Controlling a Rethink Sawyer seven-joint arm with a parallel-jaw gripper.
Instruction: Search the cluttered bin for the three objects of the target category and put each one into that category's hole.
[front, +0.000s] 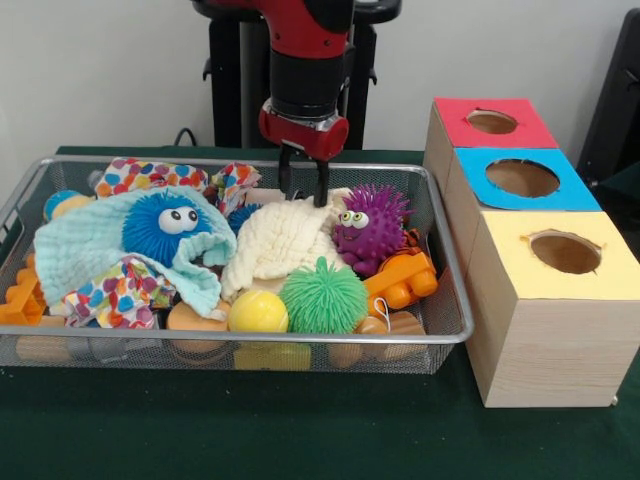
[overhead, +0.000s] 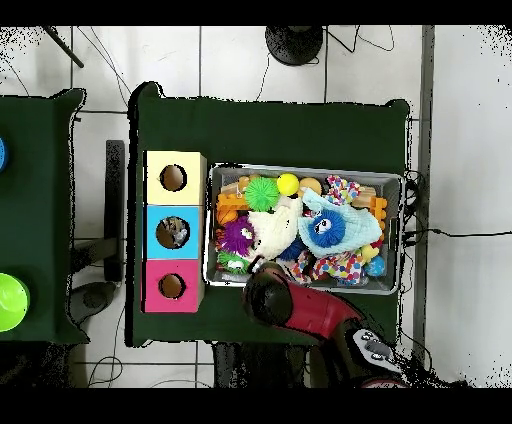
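The wire mesh bin (front: 452, 300) is full of toys and cloths; it also shows in the overhead view (overhead: 300, 169). A silvery can shows partly through the mesh at the bin's front left; any others are hidden under the clutter. My gripper (front: 304, 195) hangs over the bin's far side, open, with its fingertips (front: 321, 197) at the top edge of a cream cloth (front: 280, 240). The blue-surround hole (front: 522, 178) is the middle one on the wooden box at the right. In the overhead view something greyish shows inside the blue hole (overhead: 172, 232). There the arm (overhead: 268, 292) hides the gripper.
The red-surround hole (front: 491, 121) and yellow-surround hole (front: 565, 252) flank the blue one. In the bin lie a blue spiky ball (front: 168, 222), a purple one (front: 365, 225), a green one (front: 322, 295), a yellow ball (front: 258, 312), an orange block (front: 400, 280) and patterned cloths (front: 120, 290).
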